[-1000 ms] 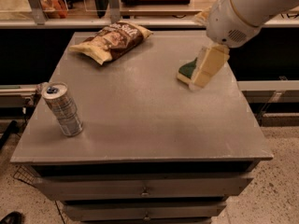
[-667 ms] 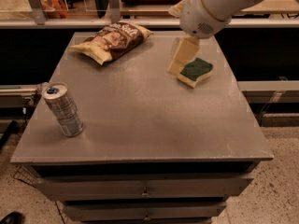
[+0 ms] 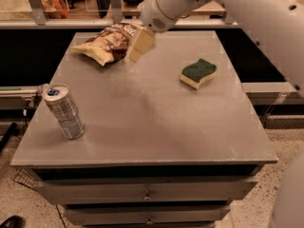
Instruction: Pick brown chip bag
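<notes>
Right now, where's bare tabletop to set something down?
Free on the table: the centre and front, between can and sponge, plus the front right corner. Crowded: back left, where the pincer hangs at the right end of the brown chip bag.

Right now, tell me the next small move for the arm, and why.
Probably ease the gripper down and toward the middle of the brown chip bag. It hangs at the bag's end nearer the sponge, not yet centred on it; the can lies well clear.
</notes>
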Motion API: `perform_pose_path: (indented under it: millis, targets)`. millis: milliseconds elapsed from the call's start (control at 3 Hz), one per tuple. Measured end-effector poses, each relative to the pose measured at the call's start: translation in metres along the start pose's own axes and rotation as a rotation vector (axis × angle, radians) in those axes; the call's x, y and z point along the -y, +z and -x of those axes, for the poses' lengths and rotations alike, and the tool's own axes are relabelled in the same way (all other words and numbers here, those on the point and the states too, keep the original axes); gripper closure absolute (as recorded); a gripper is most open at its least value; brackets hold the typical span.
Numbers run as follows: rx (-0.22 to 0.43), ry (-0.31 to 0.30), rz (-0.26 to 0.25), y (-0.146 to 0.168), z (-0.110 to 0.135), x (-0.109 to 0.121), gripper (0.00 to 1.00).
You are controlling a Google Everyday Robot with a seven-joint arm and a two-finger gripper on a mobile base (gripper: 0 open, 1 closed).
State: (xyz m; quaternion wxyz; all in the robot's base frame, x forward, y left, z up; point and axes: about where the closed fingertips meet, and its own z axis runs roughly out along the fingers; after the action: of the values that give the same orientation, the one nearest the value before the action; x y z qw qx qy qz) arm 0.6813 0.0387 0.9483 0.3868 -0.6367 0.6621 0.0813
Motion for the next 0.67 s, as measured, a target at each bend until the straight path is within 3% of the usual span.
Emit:
perform_pose_path:
  millis: [333,667]
  targets:
    - [0.047,0.107,0.020,0.057,0.010,0.022,0.00]
    - [0.081,0.264,0.059,0.120,0.018,0.036,0.00]
